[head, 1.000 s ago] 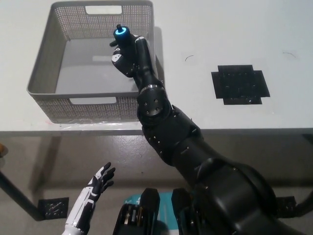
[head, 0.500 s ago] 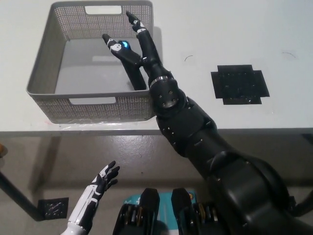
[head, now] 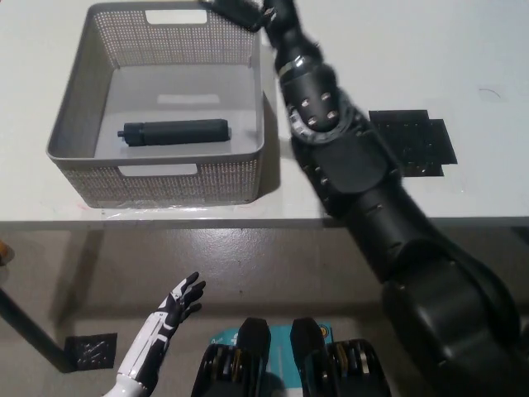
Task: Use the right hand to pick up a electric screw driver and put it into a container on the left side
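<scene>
The electric screwdriver [head: 173, 131], a black cylinder, lies flat on the floor of the grey mesh basket [head: 69, 124] at the left of the white table. My black right hand [head: 240, 10] is high over the basket's far right corner, partly cut off by the picture's top edge. Its fingers are stretched apart and hold nothing. The right arm [head: 331, 132] runs down along the basket's right side. My white left hand [head: 169, 314] rests open at the lower left, below the table's front edge.
A black cross-shaped pad [head: 411, 142] lies on the white table [head: 479, 182] to the right of the arm. The table's front edge runs across the middle of the picture, with the floor below it.
The right hand opened over the basket and let go of the screwdriver, which now lies flat inside. The hand then rose towards the far edge. The left hand stays put.
</scene>
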You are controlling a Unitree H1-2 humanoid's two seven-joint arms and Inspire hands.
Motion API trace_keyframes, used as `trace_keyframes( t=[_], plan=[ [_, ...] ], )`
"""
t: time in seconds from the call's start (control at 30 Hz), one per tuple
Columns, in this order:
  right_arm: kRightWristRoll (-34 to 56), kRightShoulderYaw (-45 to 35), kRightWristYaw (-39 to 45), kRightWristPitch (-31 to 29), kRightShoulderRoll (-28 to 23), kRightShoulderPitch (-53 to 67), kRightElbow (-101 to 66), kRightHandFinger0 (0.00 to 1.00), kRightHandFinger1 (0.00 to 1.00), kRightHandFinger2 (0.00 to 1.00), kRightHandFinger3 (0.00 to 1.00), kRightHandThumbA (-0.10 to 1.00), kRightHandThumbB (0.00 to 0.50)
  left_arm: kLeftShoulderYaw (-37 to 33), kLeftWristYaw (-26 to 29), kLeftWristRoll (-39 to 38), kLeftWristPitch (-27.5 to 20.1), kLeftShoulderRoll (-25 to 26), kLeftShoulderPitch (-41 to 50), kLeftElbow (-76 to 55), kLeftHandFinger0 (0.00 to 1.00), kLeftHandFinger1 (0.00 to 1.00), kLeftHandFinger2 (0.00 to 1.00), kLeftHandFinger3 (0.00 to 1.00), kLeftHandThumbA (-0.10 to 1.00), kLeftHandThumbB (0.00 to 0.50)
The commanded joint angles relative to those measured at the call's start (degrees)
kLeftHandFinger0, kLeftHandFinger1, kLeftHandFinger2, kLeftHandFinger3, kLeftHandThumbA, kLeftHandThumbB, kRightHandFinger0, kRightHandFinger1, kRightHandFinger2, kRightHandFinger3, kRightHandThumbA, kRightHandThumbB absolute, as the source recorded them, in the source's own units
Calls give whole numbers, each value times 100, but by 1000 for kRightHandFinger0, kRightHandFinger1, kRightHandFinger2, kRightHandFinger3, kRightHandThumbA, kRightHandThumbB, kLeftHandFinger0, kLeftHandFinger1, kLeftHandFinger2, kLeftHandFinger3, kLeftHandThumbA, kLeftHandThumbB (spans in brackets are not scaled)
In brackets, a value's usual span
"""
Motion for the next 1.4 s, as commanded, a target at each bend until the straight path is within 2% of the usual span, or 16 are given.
trace_keyframes(
  t=[0.0,0.17,0.33,0.37,0.47,0.57,0.63,0.7,0.73,0.8,1.0,1.03,1.07,1.27,1.3,1.37],
  plan=[
    [236,-317,476,765,-704,201,-2687,1000,1000,1000,1000,971,475,84,-81,-94,-54,121,-125,-120,1000,1000,1000,1000,1000,138],
    [562,-582,566,1063,-1075,960,-4281,1000,1000,1000,1000,916,435,139,-76,-113,-164,182,-119,-95,1000,1000,1000,1000,1000,116],
    [836,-628,755,1312,-1363,1878,-5597,1000,1000,1000,1000,917,479,188,-31,-133,-176,160,-125,-18,1000,1000,1000,1000,1000,136],
    [804,-599,776,1204,-1410,2177,-5866,1000,1000,1000,1000,915,461,201,-25,-154,-175,152,-119,-16,1000,1000,1000,1000,1000,145],
    [828,-535,817,1077,-1485,2718,-6295,1000,1000,1000,1000,936,459,225,-1,-179,-197,126,-117,24,1000,1000,1000,1000,1000,168],
    [821,-356,828,770,-1446,3720,-6760,1000,1000,1000,1000,903,404,262,27,-207,-275,117,-44,65,1000,1000,1000,1000,1000,165],
    [689,-268,783,635,-1393,4211,-6870,1000,1000,1000,1000,929,417,284,30,-262,-219,101,16,18,1000,1000,1000,1000,1000,171],
    [649,-200,734,480,-1301,4572,-6847,1000,1000,1000,1000,922,419,304,51,-252,-236,108,41,9,1000,1000,1000,1000,1000,166],
    [538,-129,699,241,-1233,4952,-6666,1000,1000,1000,1000,964,389,321,68,-254,-194,105,43,-36,1000,1000,1000,1000,1000,181],
    [394,-38,690,100,-1192,5337,-6479,1000,1000,1000,1000,1000,384,347,75,-264,-143,106,58,-79,1000,1000,1000,1000,1000,202],
    [485,222,803,-552,-1035,6436,-5473,1000,1000,1000,1000,980,366,437,40,-253,-228,-3,39,4,1000,1000,1000,1000,1000,180],
    [565,243,830,-652,-993,6589,-5245,1000,1000,1000,1000,970,387,444,21,-267,-228,-4,64,-5,1000,1000,1000,1000,1000,171],
    [573,257,856,-763,-998,6662,-5120,1000,1000,1000,1000,957,370,447,10,-277,-245,-5,79,1,1000,1000,1000,1000,1000,168],
    [648,296,1122,-823,-1117,7141,-4493,1000,1000,1000,1000,909,357,460,-15,-305,-292,29,120,16,1000,1000,1000,1000,1000,164],
    [656,265,1134,-823,-1128,7193,-4367,1000,1000,1000,1000,932,382,471,5,-286,-317,29,123,38,1000,1000,1000,1000,1000,167],
    [684,219,1196,-823,-1162,7248,-4210,1000,1000,1000,1000,949,379,477,0,-296,-375,23,150,53,1000,1000,1000,1000,1000,158]
  ],
)
